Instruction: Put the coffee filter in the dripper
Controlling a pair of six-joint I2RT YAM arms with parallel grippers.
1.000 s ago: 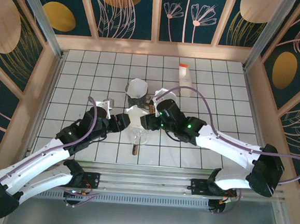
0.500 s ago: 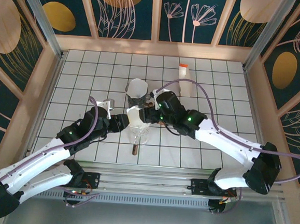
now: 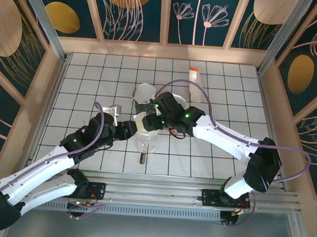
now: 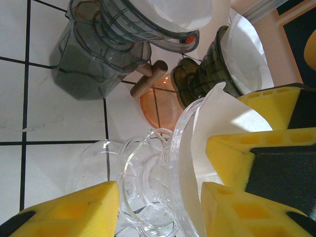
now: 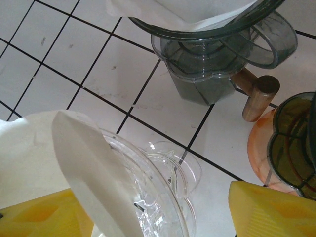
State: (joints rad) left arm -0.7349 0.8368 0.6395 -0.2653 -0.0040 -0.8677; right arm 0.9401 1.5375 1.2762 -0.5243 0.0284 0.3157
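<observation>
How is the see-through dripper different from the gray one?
The clear dripper is colourless, so you can see right through it. The gray dripper is smoky and dark. The clear dripper's rim is between the open fingers of the left claw, while the gray dripper stands alone with no claw on it. Both hold a white paper filter.

From above, the right arm (image 3: 217,138) covers part of the clear dripper (image 3: 145,145), and the paper filter (image 3: 141,119) is too small to tell how deep it sits. The left wrist view cuts that dripper off at the bottom. In the right wrist view, the frame edges crop the gray dripper (image 5: 207,74) and green dripper (image 5: 296,143).
</observation>
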